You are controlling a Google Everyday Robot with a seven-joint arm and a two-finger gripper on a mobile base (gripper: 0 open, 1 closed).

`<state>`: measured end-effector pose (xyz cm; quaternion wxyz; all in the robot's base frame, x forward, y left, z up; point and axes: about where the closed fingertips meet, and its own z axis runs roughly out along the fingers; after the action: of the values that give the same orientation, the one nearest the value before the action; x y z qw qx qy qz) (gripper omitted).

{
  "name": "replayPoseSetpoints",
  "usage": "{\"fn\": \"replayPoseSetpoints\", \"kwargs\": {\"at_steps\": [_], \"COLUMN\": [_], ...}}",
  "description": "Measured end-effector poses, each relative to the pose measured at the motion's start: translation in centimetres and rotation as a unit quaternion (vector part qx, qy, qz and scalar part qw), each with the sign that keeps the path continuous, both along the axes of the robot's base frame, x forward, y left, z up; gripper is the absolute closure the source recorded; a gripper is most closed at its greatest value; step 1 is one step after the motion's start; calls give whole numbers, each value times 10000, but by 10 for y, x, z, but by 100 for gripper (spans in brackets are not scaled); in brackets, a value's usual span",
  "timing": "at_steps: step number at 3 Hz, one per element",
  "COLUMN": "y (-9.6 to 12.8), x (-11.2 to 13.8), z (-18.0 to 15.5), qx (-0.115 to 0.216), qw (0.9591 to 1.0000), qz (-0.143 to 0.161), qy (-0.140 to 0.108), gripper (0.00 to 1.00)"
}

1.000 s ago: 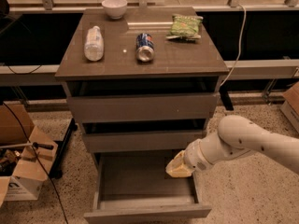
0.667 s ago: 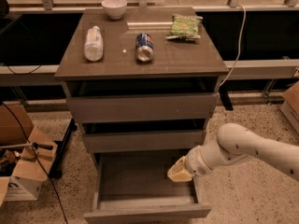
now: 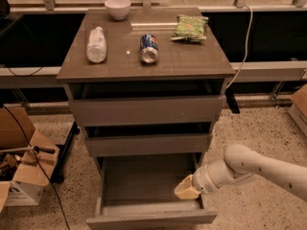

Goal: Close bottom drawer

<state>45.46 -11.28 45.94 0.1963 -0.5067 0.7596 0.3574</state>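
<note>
The bottom drawer (image 3: 139, 181) stands pulled well out at the base of the cabinet (image 3: 168, 63), gripper (image 3: 188, 189) low at the cabinet's front right over the tray edge, closed; best to get outside the drawer front and push squarely toward the cabinet.

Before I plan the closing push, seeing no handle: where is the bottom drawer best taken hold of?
On the bottom drawer, take the flat front's top edge, coming from the front: it is handle-less and pulled out, so pushing inward likely works best. The gripper hangs over the tray's right side, behind that front.
</note>
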Motion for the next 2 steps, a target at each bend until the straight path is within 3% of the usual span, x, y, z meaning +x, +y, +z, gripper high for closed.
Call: {"fn": "replayPoseSetpoints", "kwargs": {"at_steps": [1,2], "y": [5,4], "x": [2,2], "z": [0,-38], "qx": [-186,-950], "qw": [9998,9955], "qz": [57,-3], "qy": [-30,11], "gripper": [100,100]}}
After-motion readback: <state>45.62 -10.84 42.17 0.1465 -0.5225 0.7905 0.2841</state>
